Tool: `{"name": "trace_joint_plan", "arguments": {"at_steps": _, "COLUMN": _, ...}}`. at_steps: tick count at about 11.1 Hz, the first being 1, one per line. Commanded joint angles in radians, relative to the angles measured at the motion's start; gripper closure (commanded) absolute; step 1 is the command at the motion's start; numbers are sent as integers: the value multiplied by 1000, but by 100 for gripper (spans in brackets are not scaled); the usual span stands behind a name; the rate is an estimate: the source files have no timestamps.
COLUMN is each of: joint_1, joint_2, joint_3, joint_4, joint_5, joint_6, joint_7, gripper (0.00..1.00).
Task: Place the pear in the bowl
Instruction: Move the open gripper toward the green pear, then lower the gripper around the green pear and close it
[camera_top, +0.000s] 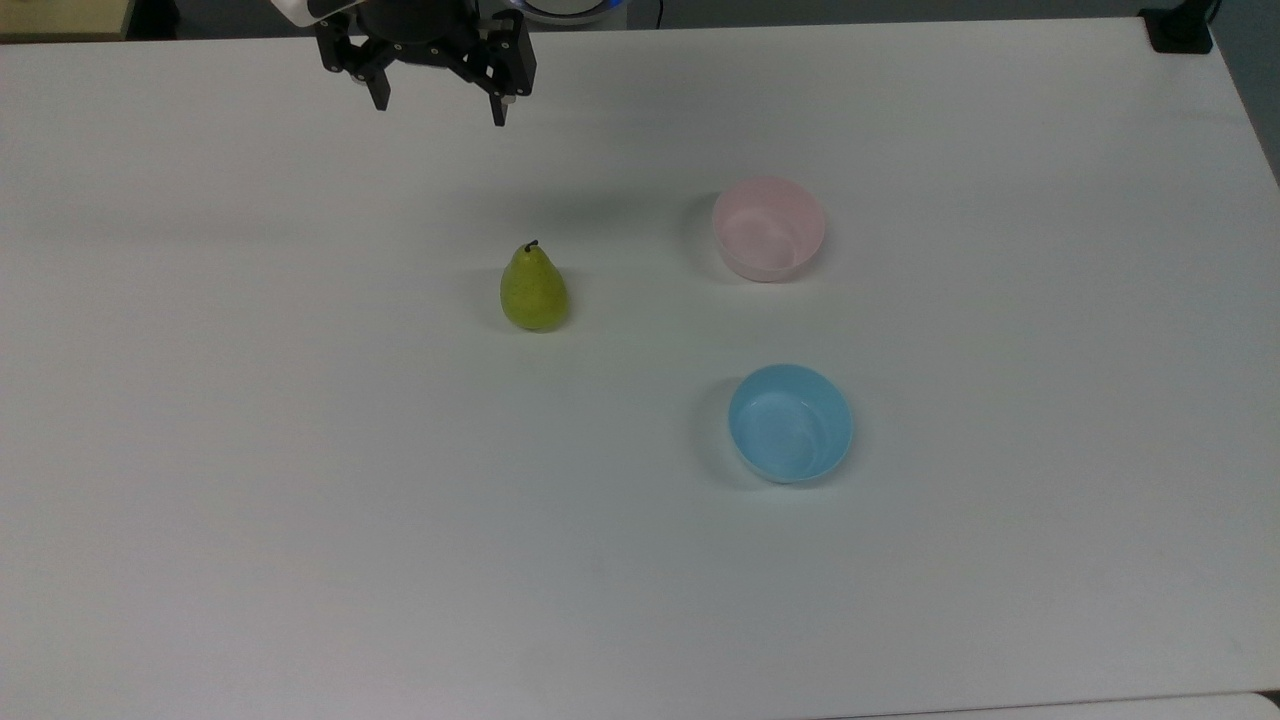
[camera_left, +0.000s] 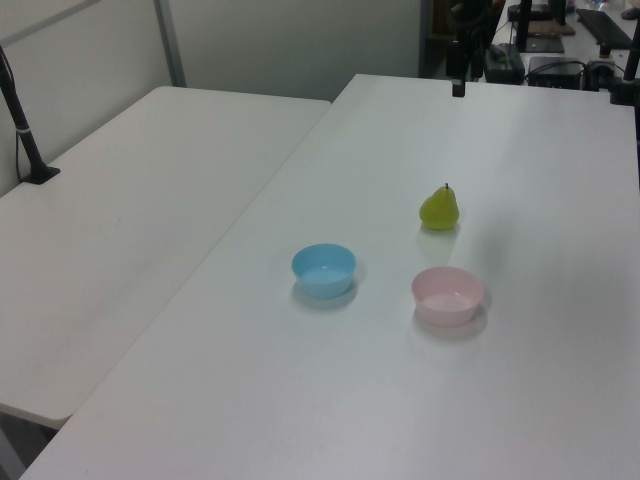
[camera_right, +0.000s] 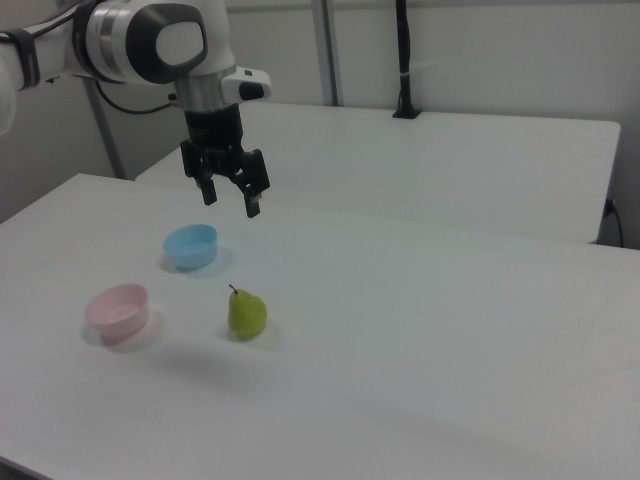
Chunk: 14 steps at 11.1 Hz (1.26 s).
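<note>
In the top view, left to right: the gripper (camera_top: 436, 108) hangs released and empty above the bench's (camera_top: 300, 480) far edge. The pear (camera_top: 533, 290) stands upright mid-bench, well apart from it. Right of the pear sit the pink bowl (camera_top: 768, 229), farther, and the blue bowl (camera_top: 790, 423), nearer.

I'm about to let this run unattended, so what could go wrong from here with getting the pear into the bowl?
1. The pear stands upright on its base, apart from everything; jaws closing off-centre on its tapered sides could tip it or let it slip.
2. The blue bowl is similar in size to the pink bowl and close to it, so a drop could land in the wrong one.
3. The gripper hangs open well away from the pear, so a long approach remains.
</note>
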Motion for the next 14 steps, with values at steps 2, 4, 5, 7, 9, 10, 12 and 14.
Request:
{"name": "trace_joint_plan", "arguments": {"at_steps": 2, "joint_1": -2, "joint_2": 13, "joint_3": -10, "joint_4": -15, "joint_5": 25, "joint_6": 60, "joint_7": -30, "gripper": 0}}
{"name": "trace_joint_plan", "arguments": {"at_steps": 4, "joint_1": -2, "joint_2": 71, "joint_3": -10, "joint_4": -21, "joint_5": 25, "joint_6": 60, "joint_7": -155, "gripper": 0}}
{"name": "trace_joint_plan", "arguments": {"at_steps": 5, "joint_1": 0, "joint_2": 107, "joint_3": -10, "joint_4": -22, "joint_5": 37, "joint_6": 61, "joint_7": -197, "gripper": 0}}
{"name": "trace_joint_plan", "arguments": {"at_steps": 7, "joint_1": 9, "joint_2": 178, "joint_3": -7, "joint_4": -22, "joint_5": 43, "joint_6": 61, "joint_7": -200, "gripper": 0}}
{"name": "trace_joint_plan", "arguments": {"at_steps": 9, "joint_1": 20, "joint_2": 227, "joint_3": -1, "joint_4": -44, "joint_5": 31, "joint_6": 69, "joint_7": -202, "gripper": 0}}
{"name": "trace_joint_plan", "arguments": {"at_steps": 10, "joint_1": 30, "joint_2": 246, "joint_3": -1, "joint_4": -47, "joint_5": 31, "joint_6": 99, "joint_7": -196, "gripper": 0}}
{"name": "trace_joint_plan", "arguments": {"at_steps": 12, "joint_1": 75, "joint_2": 292, "joint_3": -1, "joint_4": -68, "joint_5": 29, "joint_6": 149, "joint_7": -179, "gripper": 0}}
{"name": "trace_joint_plan", "arguments": {"at_steps": 14, "joint_1": 102, "joint_2": 336, "joint_3": -3, "joint_4": -68, "joint_5": 16, "joint_6": 188, "joint_7": -145, "gripper": 0}}
